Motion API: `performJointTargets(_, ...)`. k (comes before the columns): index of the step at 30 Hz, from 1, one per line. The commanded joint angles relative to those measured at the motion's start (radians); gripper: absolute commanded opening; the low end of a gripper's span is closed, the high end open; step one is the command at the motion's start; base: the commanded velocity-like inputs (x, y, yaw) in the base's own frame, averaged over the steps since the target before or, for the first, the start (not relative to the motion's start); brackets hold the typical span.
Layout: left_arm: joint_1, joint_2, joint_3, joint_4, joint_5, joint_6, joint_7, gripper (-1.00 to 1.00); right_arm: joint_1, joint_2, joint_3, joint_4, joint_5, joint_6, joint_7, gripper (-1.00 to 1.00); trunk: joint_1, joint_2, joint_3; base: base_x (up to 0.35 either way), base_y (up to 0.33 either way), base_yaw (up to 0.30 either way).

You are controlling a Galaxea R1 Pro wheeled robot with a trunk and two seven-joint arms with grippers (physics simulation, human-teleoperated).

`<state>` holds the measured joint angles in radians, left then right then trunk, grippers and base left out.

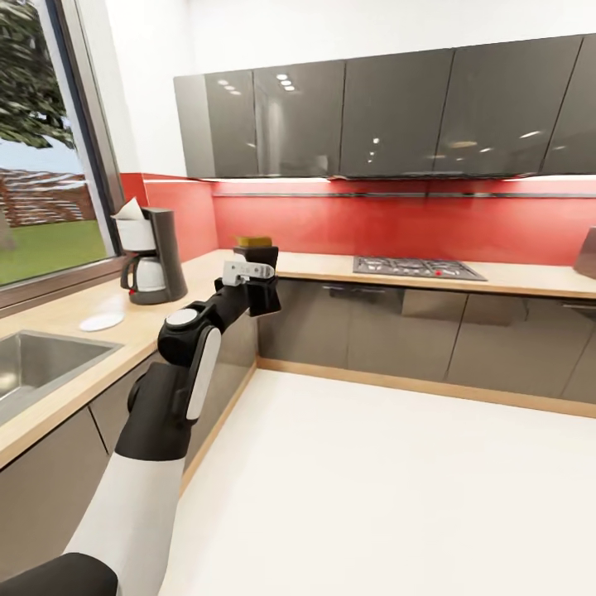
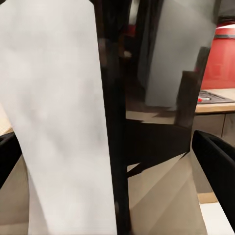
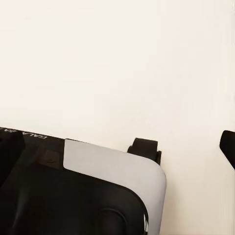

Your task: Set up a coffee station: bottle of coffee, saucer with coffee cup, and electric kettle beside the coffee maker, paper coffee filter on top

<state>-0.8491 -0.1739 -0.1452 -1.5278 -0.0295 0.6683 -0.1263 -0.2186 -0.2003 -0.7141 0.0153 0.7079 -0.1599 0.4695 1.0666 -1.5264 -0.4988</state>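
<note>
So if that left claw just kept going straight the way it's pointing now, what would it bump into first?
Probably the kitchen countertop. In the head view the left gripper reaches toward the corner of the kitchen countertop, with the bottle held in it. Depth is hard to judge, so it might meet the counter edge first.

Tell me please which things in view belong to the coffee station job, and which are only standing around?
Belong to the job:
- coffee maker, paper filter on top
- saucer on the kitchen countertop
- bottle of coffee, yellow cap, held in the left gripper

Just standing around:
- sink
- stove top
- upper cabinets
- window
</note>
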Motion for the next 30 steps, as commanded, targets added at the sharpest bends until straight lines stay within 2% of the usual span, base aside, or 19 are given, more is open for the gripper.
performJointTargets(1,0.001,-0.001,0.001,-0.001,-0.003,0.005,-0.006,-1.00,-0.001,-0.001,-0.008,0.002,0.010,-0.004,0.001,1.00,0.001,-0.001,-0.001,0.326,-0.094,0.000)
performJointTargets(30,0.007,-0.001,0.001,0.000,-0.003,0.005,-0.006,-1.00,-0.001,0.000,-0.008,0.003,0.009,-0.004,0.001,1.00,0.001,-0.001,-0.001,0.326,-0.122,0.000)
